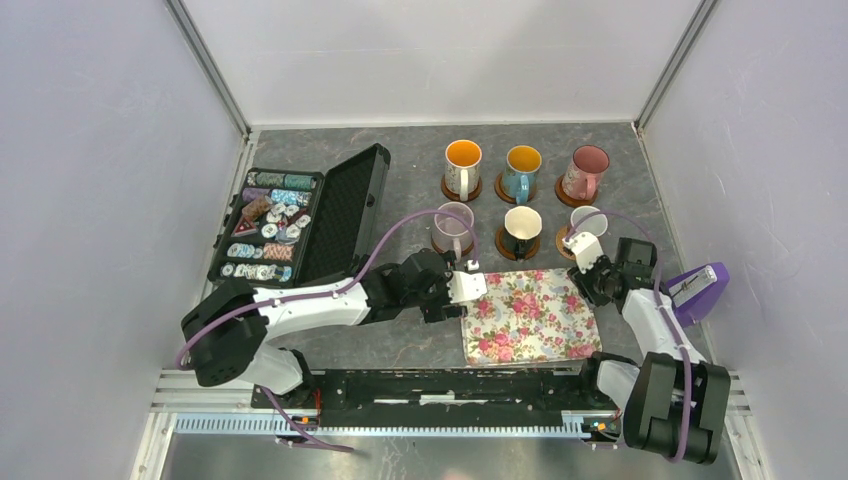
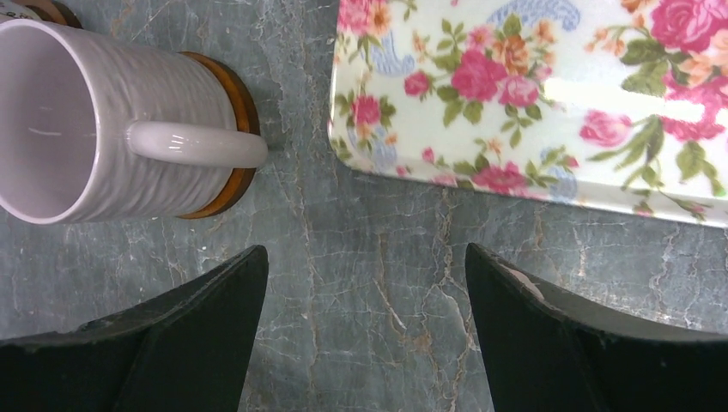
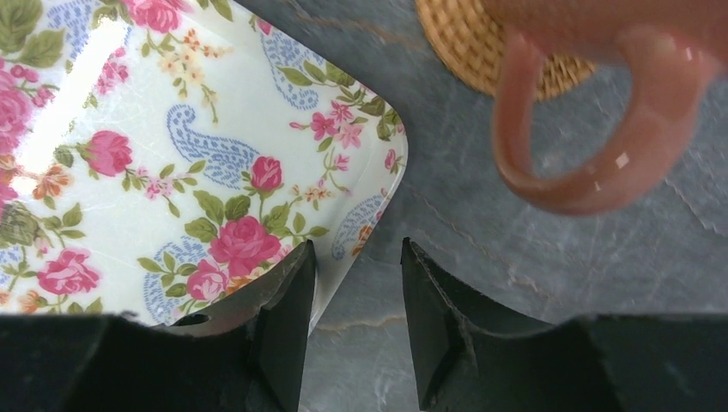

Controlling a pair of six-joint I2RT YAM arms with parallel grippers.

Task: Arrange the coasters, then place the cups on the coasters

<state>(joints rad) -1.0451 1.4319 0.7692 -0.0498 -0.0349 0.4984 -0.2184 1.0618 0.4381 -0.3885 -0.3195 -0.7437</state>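
Top view: fixed high behind the arm bases, looking down and forward; far enough off to take in the whole table (image 1: 400, 345), wall to wall.
Left wrist view: close above the table, facing down past the left fingers (image 2: 172, 343); lilac mug (image 2: 77, 129) upper left, tray (image 2: 532, 94) corner upper right.
Right wrist view: close, facing down past the right fingers (image 3: 283, 343); tray left, pink-handled mug (image 3: 592, 196) upper right.
Shared: tray in all three.

Pale walls (image 1: 100, 150) — grey marbled tabletop (image 1: 400, 345)
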